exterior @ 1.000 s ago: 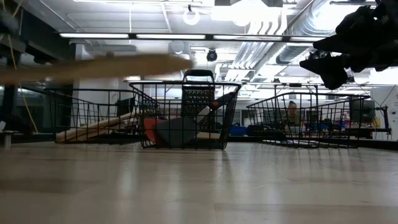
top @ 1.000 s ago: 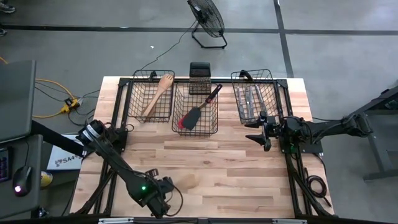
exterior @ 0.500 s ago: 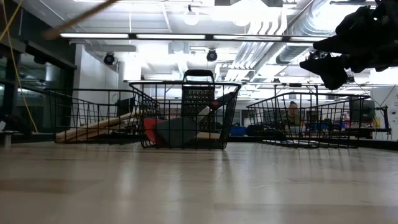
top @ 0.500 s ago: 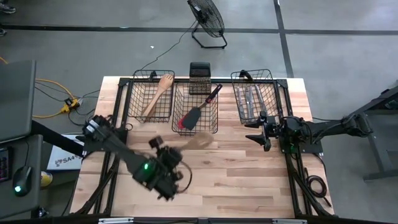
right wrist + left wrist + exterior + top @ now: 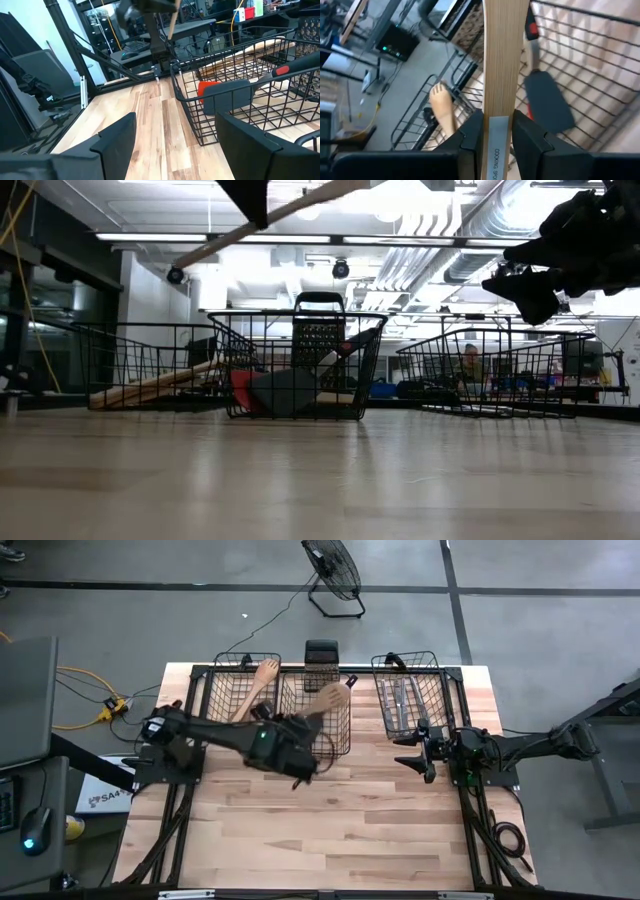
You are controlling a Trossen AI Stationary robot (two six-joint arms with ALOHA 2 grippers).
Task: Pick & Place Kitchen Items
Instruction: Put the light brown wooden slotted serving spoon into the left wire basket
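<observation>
Left tool [image 5: 497, 137] clamping wooden spoon [image 5: 329, 698] above middle basket [image 5: 345, 745] with black-red spatula [image 5: 546, 97]; right tool [image 5: 412, 762] agape.

Pale wooden spoon [image 5: 505, 55], black-and-red spatula [image 5: 542, 95], black wire baskets [image 5: 316, 715].

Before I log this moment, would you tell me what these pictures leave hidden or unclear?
- Wooden utensil in the left gripper: the left wrist view's top edge cuts off its far end; the high view shows its head small, so the spoon's exact shape is unclear.
- Silver cutlery in the right basket: too small in the high view to count; mesh hides it in the low view.
- Middle basket: wires and the dark spatula hide anything lying behind.
</observation>
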